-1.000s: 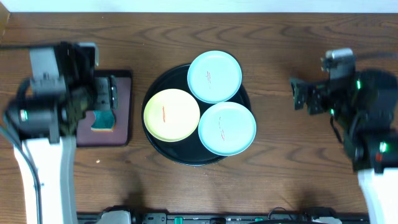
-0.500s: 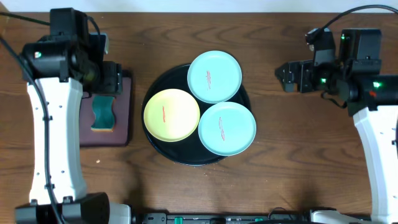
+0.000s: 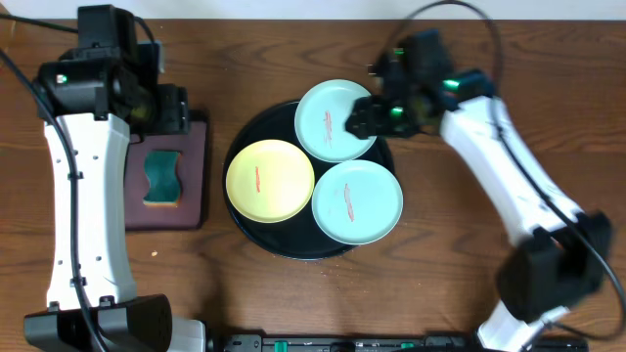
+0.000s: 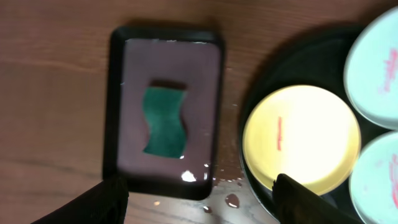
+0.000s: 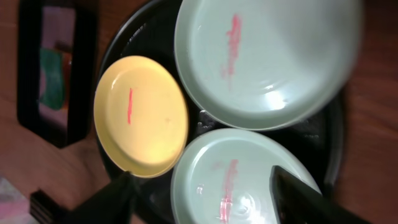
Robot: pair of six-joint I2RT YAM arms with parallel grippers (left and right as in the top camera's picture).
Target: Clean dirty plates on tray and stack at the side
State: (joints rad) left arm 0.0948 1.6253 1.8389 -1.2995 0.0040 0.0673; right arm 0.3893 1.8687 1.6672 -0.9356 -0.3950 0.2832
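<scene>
Worktop (image 3: 440,284): wooden surface is carrying two trays.
Tray (image 3: 262,241): glossy black round tray is sitting mid-worktop, toward the far edge, holding all three plates.
Maroon tray (image 3: 192,186): is lying near the worktop's left edge, carrying the sponge (image 3: 162,180).
Plates: far mint plate (image 3: 333,117) is overhanging the tray's far rim. The yellow plate (image 3: 270,181) is occupying its left side and the near mint plate (image 3: 357,201) its right. Each is showing a red smear.
Left gripper (image 4: 200,198): is hovering above the maroon tray, jaws wide apart, holding nothing.
Right gripper (image 3: 360,119): is hovering over the far mint plate's right rim, jaws apart, clamping nothing.
Risk: a shallow pinch on that thin rim is likely to slip. The overhanging plate could tip off the tray or shove its crowded neighbours.
</scene>
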